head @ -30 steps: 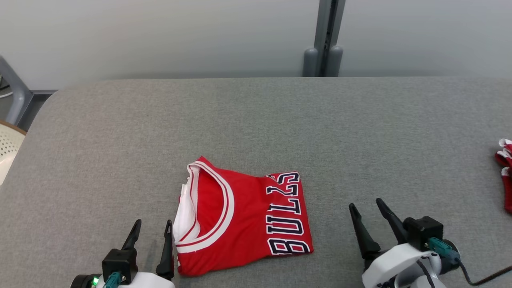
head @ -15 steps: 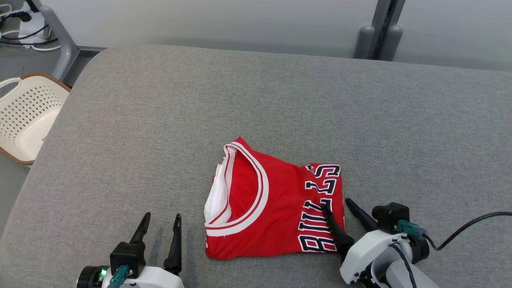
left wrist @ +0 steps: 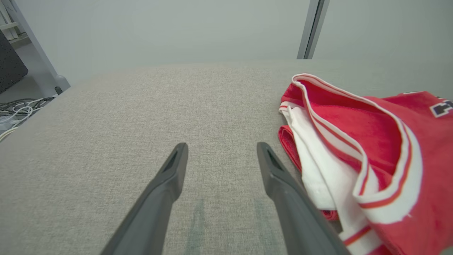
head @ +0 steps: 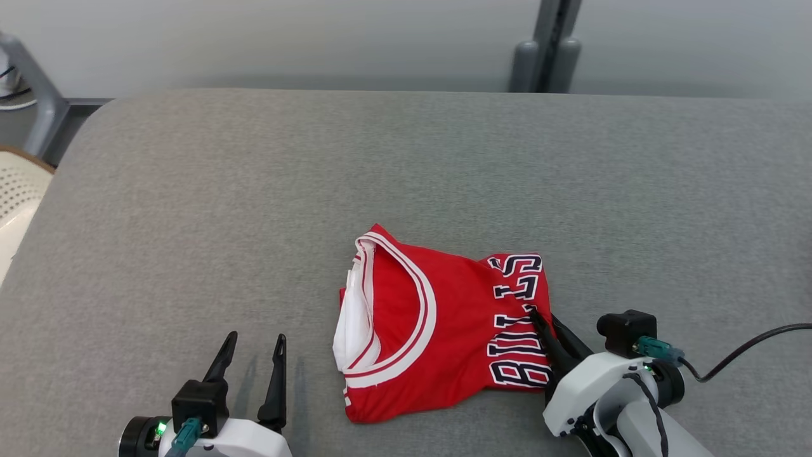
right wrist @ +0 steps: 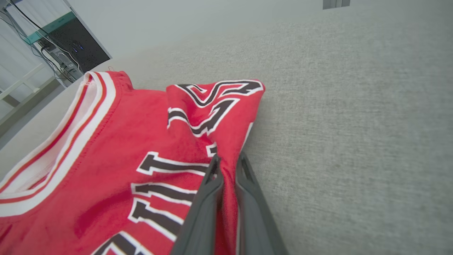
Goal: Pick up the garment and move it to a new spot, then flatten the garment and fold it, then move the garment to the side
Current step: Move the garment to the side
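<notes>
The garment (head: pixel 438 330) is a folded red jersey with white-and-red trim and dark lettering, lying near the front middle of the grey table (head: pixel 254 190). My right gripper (head: pixel 544 320) is shut on the garment's right edge, pinching a ridge of red cloth (right wrist: pixel 226 166) between its fingers. The fabric bunches up there. My left gripper (head: pixel 252 343) stands open above the bare table just left of the garment (left wrist: pixel 361 148), nothing between its fingers (left wrist: pixel 272 166).
A cream perforated basket (head: pixel 16 203) sits off the table's left edge. A grey post (head: pixel 545 57) stands behind the far edge. A black cable (head: pixel 742 355) trails from my right wrist. Wide bare table lies behind and to the right.
My right gripper has closed on the garment's right edge, where it stood open over the lettering half a second ago. The cloth has puckered. The head camera has shifted.
</notes>
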You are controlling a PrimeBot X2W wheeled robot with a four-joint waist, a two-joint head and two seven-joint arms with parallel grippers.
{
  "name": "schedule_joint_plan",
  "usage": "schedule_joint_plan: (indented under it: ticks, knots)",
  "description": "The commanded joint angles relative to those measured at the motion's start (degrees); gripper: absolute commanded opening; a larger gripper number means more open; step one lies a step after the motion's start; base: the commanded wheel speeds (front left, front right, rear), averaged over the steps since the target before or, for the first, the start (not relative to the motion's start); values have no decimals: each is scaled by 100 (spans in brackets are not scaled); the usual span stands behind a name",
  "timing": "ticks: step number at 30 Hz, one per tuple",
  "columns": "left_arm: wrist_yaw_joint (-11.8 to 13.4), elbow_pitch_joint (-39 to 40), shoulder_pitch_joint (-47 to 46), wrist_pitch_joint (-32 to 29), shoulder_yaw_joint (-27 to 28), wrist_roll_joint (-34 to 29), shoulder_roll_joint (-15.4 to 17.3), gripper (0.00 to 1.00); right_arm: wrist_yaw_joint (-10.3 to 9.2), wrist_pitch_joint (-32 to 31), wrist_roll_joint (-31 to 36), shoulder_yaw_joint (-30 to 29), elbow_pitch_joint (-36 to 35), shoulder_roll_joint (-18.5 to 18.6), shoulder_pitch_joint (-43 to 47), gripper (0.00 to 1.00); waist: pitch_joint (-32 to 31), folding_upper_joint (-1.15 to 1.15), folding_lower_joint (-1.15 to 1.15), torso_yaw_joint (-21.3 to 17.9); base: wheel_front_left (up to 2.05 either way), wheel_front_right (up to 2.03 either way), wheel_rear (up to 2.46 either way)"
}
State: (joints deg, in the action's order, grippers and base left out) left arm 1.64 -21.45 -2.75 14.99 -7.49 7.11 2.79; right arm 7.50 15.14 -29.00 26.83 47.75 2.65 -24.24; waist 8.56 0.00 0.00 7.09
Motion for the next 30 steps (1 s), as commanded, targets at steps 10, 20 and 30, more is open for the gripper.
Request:
schedule_joint_plan:
  ticks: [10, 20, 30]
  knots:
    - [-97, 39, -210, 26, -53, -107, 22, 100, -2, -4, 394, -695, -203, 54, 325, 0, -75, 0, 0, -1790, 0, 0, 0]
    - [-190, 6, -367, 26, -113, -192, 26, 100, -2, -4, 429, -866, -449, 44, 449, 0, 51, 0, 0, -3098, 0, 0, 0]
    - [-321, -59, -580, 25, -240, -322, 33, 100, -2, -4, 529, -920, -935, 33, 240, 0, 296, 0, 0, -3689, 0, 0, 0]
